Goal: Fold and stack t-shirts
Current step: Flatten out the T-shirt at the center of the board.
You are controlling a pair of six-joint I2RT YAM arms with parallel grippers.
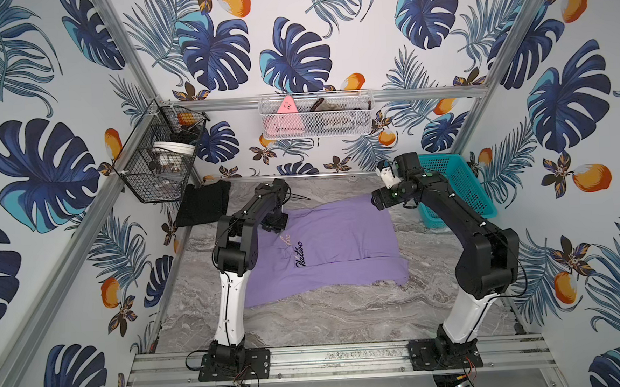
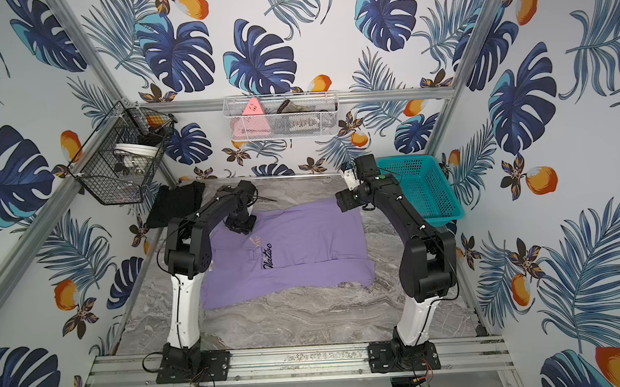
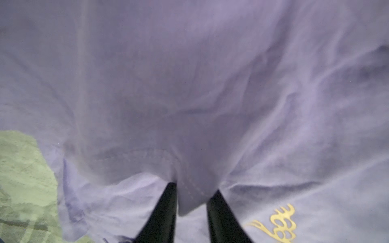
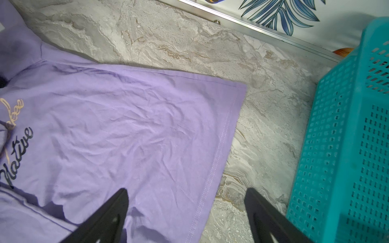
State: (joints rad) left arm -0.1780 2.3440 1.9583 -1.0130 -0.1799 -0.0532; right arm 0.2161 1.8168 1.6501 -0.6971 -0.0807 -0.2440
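Currently the left gripper (image 3: 194,187) is pinching a fold of the light, limp lavender cloth shirt (image 1: 340,236), lying spread beside the teal perforated plastic basket (image 1: 461,190); the right gripper (image 4: 187,189) is hovering wide open and empty over its basket-side hem, likely the firmest hold.

Left gripper (image 3: 194,187) low, toward the worktop's far-left corner, jaws pinched on a purple shirt (image 3: 189,84) fold. Right gripper (image 4: 187,189) raised near the far-right corner, jaws wide apart, empty.
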